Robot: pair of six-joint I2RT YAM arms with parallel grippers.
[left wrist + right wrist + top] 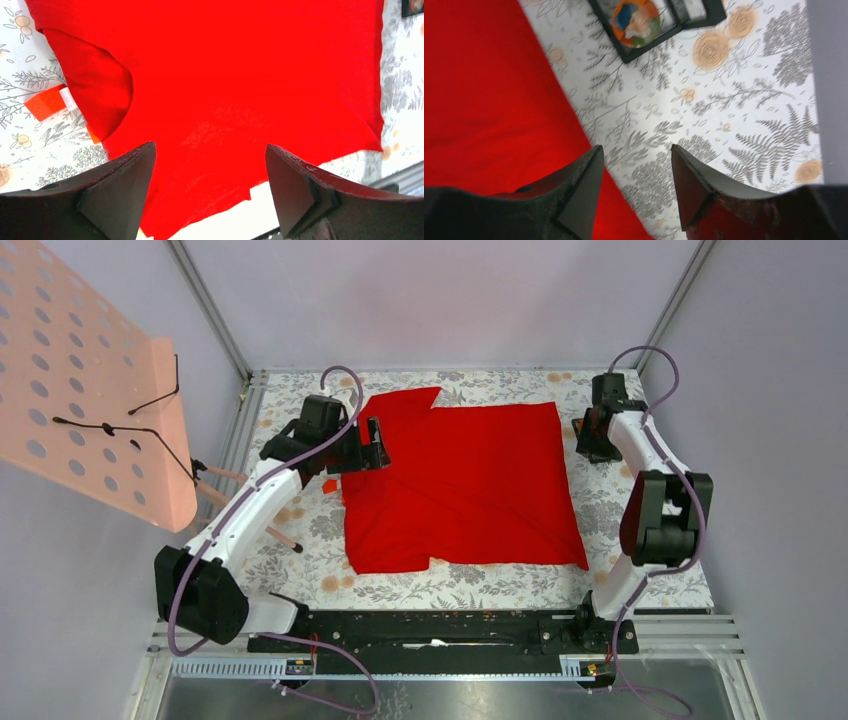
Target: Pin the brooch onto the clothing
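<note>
The red shirt (465,485) lies flat on the floral table; it fills the left wrist view (240,75). Its collar (97,95) has an orange tag (46,103) on the cloth beside it. My left gripper (372,447) is open and empty, well above the shirt near the collar (210,147). The brooch (635,15), a round colourful disc, sits in a black tray (624,52) beyond the shirt's right edge. My right gripper (590,435) is open and empty over the shirt's edge and the cloth (636,150), short of the tray.
A pink pegboard (90,390) with black wire hooks leans at the far left, on wooden legs (250,502). The cell's walls and metal posts close in the back and sides. A black rail (440,630) runs along the near edge.
</note>
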